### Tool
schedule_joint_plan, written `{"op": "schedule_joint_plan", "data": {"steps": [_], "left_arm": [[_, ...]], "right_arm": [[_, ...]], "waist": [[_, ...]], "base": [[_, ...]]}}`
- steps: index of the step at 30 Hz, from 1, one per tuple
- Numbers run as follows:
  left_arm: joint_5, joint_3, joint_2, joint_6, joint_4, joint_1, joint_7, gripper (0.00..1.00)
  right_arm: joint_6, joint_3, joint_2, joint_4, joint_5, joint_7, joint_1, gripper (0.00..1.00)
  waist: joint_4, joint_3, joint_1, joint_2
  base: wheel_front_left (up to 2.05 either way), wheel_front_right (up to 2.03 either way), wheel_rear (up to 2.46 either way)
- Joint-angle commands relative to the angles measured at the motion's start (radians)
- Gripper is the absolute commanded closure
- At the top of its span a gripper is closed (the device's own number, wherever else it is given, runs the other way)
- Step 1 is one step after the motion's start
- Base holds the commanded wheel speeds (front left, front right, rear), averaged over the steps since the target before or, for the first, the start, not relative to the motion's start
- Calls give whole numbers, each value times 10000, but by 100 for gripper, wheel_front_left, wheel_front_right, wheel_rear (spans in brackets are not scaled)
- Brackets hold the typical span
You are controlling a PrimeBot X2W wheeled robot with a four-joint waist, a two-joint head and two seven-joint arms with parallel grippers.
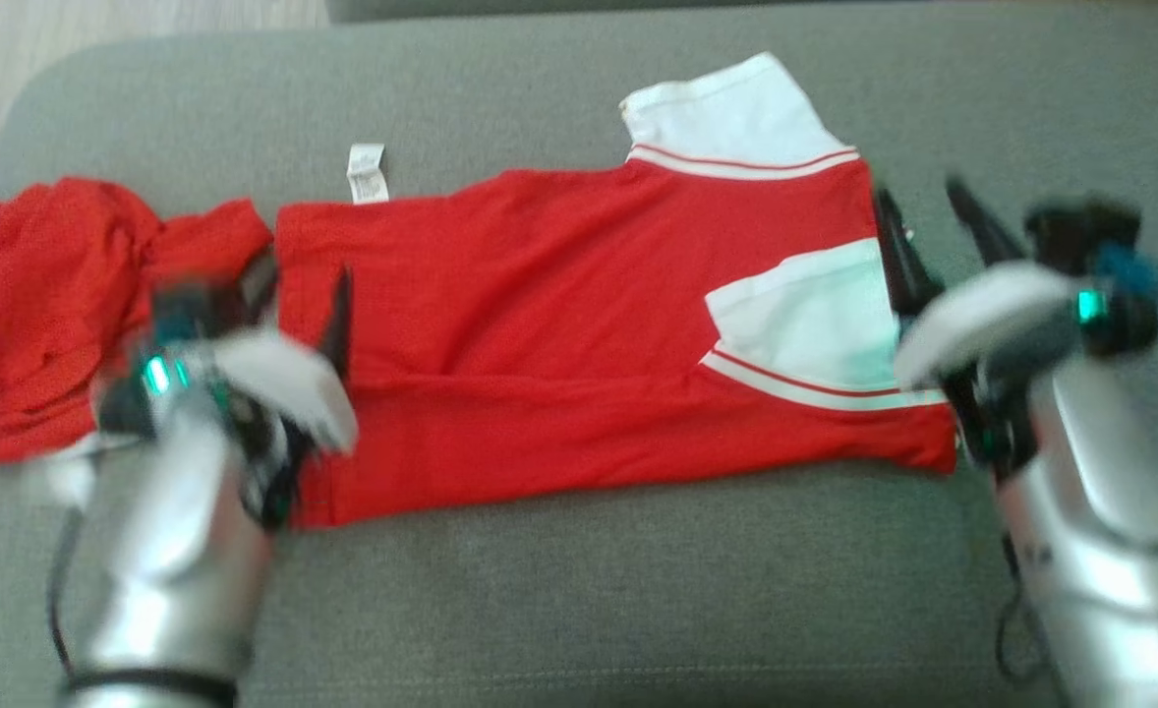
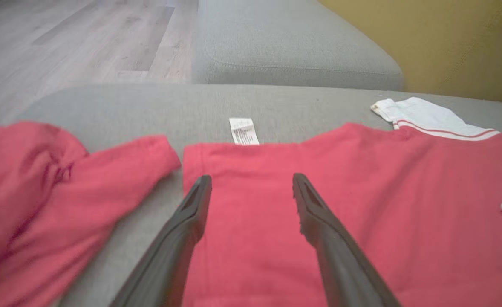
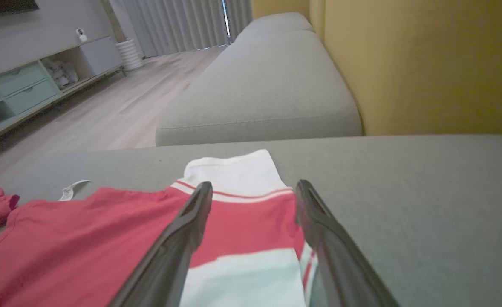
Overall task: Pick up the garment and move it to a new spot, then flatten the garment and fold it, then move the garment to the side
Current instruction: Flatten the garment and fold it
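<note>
- The grey sofa seat (image 1: pixel 579 610) carries everything. A second grey seat lies behind it, with a yellow backrest (image 3: pixel 425 64) along one side and pale wood floor (image 2: pixel 63 42) past the left edge.
- The red shirt (image 1: pixel 540 324) lies flat across the middle of the seat, running lengthwise from left to right. Its hem is toward the left edge and its shoulders are toward the right. A long crease runs along its front part.
- A second red garment (image 1: pixel 38 295) sits crumpled at the left edge of the seat. It is just beside the shirt's hem, with a narrow strip of grey between them.
- The left gripper (image 2: pixel 251 178) is over the hem end of the shirt. Its two dark fingers stand wide apart with nothing between them but the cloth below.
- The right gripper (image 3: pixel 254 184) is at the shoulder end, near the right edge of the seat. Its jaws are spread too and hold nothing. Blur hides whether the fingers touch the cloth.
- One white sleeve (image 1: pixel 736 113) sticks out toward the back edge.
- The other white sleeve (image 1: pixel 805 315) lies folded over the red body.
- A small white label (image 1: pixel 367 172) juts from the shirt's back edge near the hem.
</note>
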Motion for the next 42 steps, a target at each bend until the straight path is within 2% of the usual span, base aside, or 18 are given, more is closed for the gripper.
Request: {"op": "schedule_joint_plan", "data": {"steps": [1, 8, 14, 17, 25, 32, 40, 41, 42], "left_arm": [[-33, 224, 471, -115, -162, -793, 286, 0], [-577, -506, 1131, -371, 487, -2743, 1744, 0], [-1740, -1656, 1673, -380, 547, -3562, 2503, 0], [-2426, -2258, 2118, -381, 547, -3825, 2830, 0], [-3420, -2981, 2908, -382, 1035, -4091, 2822, 0], [-3843, -3194, 3122, -382, 1675, -4442, 2810, 0], [-3792, -3749, 3305, -383, 2242, -4842, 2964, 0], [-3807, -3852, 3299, -383, 2272, -4871, 3024, 10], [-3838, -3942, 3292, -383, 2286, -4900, 3065, 31]], "right_arm": [[65, 352, 18, -370, -133, 184, -696, 0], [65, 939, 145, 5, -376, 539, -2273, 0], [65, 1135, 217, 370, -360, 423, -2907, 0], [65, 1219, 254, 568, -355, 266, -3138, 0], [65, 1311, 375, 1095, -323, -129, -3419, 0], [65, 1414, 461, 1360, -325, -279, -3710, 0], [65, 1609, 616, 1463, -279, -398, -4017, 0], [65, 1613, 627, 1472, -267, -410, -4041, 0], [65, 1610, 636, 1483, -256, -421, -4064, 0]], "waist": [[85, 354, 0, 0], [42, 1249, 0, 0], [-112, 1807, 0, 0], [-218, 2051, 0, 0], [-399, 2315, 0, 0], [-486, 2456, 0, 0], [-658, 2734, 0, 0], [-661, 2761, 0, 0], [-658, 2781, 0, 0]], "base": [[0, 0, 0], [0, 0, 0], [0, 0, 0], [0, 0, 0], [0, 0, 0], [0, 0, 0], [0, 0, 0], [0, 0, 0], [0, 0, 0]]}}
